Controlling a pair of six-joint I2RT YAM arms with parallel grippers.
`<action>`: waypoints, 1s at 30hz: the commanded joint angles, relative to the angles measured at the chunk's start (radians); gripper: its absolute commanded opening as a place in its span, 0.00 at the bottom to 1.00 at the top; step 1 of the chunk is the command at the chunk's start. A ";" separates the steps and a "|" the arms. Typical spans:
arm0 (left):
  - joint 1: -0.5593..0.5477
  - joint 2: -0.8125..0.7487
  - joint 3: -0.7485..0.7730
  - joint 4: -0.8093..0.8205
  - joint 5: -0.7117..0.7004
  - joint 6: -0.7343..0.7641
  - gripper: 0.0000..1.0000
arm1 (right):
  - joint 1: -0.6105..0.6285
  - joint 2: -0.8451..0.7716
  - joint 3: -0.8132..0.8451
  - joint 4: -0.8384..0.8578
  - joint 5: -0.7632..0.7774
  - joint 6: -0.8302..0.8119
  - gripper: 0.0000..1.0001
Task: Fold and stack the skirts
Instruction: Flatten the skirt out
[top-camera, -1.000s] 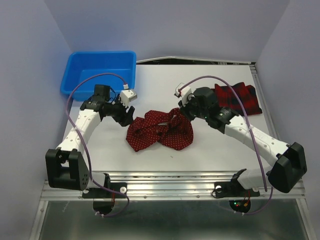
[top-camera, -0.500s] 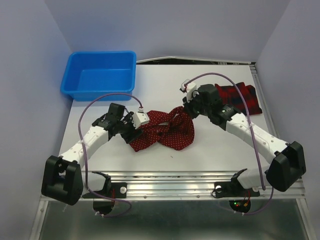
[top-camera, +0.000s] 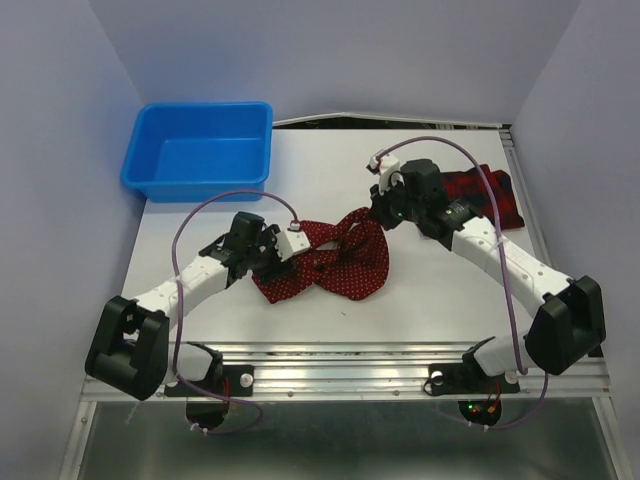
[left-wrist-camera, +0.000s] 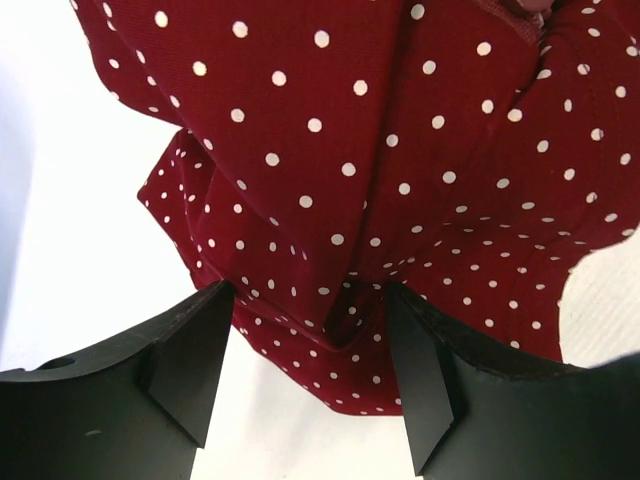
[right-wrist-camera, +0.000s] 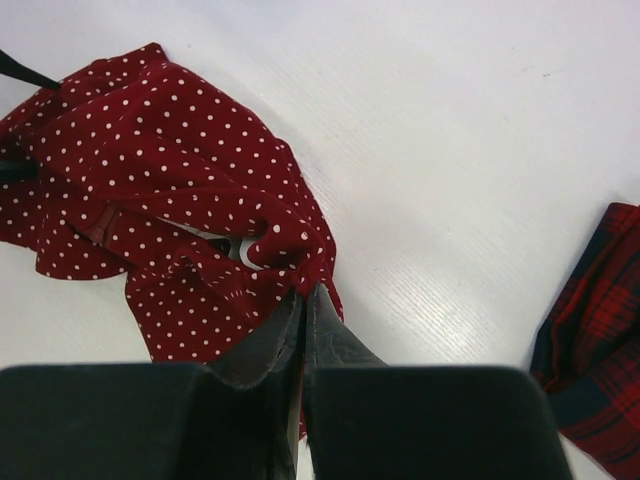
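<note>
polka-dot skirt (top-camera: 340, 268): crumpled at middle of surface (top-camera: 420, 295) | right hand (right-wrist-camera: 304, 292): clamped on its far-right edge, likely to lift and spread it | left hand (left-wrist-camera: 310, 296): fingers apart around the near-left hem, ready to pinch | tartan skirt (top-camera: 503, 198): far right, apart

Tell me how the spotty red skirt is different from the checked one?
The spotty skirt has white dots; the checked skirt has dark navy stripes. The spotty skirt is bunched up mid-table; the checked skirt lies flatter at the far right. The right hand pinches the spotty skirt; no hand holds the checked skirt. Both are red.
</note>
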 joint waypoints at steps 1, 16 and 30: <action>-0.004 -0.009 -0.021 0.073 -0.015 0.012 0.72 | -0.021 0.001 0.074 0.013 -0.021 0.025 0.01; -0.036 -0.056 -0.104 0.129 -0.050 0.024 0.77 | -0.031 0.031 0.105 0.002 -0.047 0.036 0.01; 0.022 -0.139 0.094 0.008 -0.057 -0.091 0.15 | -0.103 -0.027 0.093 -0.024 -0.060 0.022 0.01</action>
